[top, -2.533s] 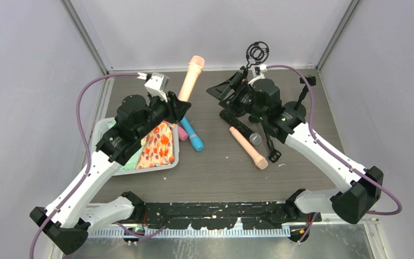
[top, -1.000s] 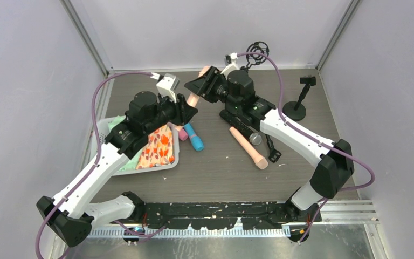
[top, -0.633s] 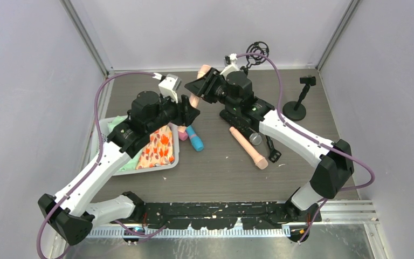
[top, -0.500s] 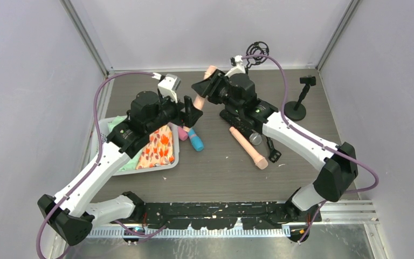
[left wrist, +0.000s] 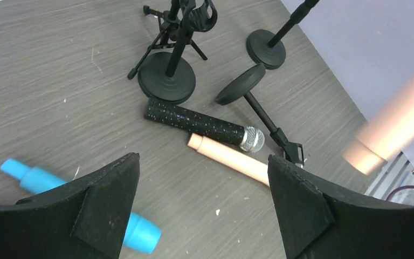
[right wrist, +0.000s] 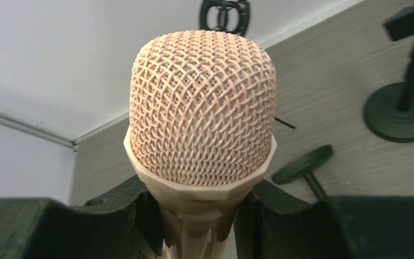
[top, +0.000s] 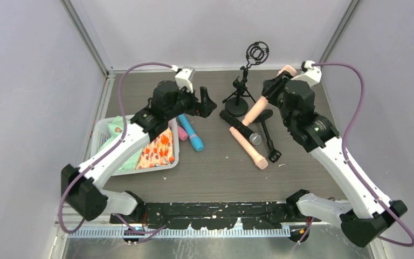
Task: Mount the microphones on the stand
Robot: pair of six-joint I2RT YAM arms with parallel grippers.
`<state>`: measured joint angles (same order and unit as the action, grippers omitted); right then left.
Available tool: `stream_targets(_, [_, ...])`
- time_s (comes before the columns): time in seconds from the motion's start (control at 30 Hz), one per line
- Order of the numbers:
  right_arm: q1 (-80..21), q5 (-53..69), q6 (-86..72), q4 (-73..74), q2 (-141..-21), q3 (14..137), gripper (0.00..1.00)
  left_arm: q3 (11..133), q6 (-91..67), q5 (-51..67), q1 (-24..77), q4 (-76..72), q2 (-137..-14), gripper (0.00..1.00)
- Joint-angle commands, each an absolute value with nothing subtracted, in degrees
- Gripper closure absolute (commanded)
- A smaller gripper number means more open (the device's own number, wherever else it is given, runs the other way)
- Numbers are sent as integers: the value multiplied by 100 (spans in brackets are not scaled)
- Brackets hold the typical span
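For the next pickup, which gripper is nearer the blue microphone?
Left. The left gripper hovers just beyond the blue microphone; the right gripper, holding a peach microphone, is far to its right.

peach microphone (right wrist: 202,108): peach-beige, lattice mesh head
black microphone (left wrist: 199,123): black, glitter-speckled (silver mesh head)
blue microphone (top: 190,133): bright blue
cloth (top: 159,148): orange, leaf print
table (top: 221,172): grey-brown woodgrain

bright, even light, faint shadows; peach microphone (left wrist: 396,121) blurred in left wrist view.
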<state>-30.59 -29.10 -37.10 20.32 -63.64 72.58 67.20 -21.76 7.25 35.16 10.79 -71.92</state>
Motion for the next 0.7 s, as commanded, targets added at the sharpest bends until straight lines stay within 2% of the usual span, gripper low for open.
stream_targets(0.0, [-2916,-3280,-3300,2817,-5875,7078,99,7545,-2022,997,3507,197,-8020,11])
stream_targets(0.27, [-2905,-3068,-3032,3424,-5231,6874,99,9637,-1425,1043,3485,549,-10139,12])
stream_targets(0.67, [-2908,-3059,-3076,3747,-4644,6600,99,13367,-1564,877,3277,2547,-12784,29])
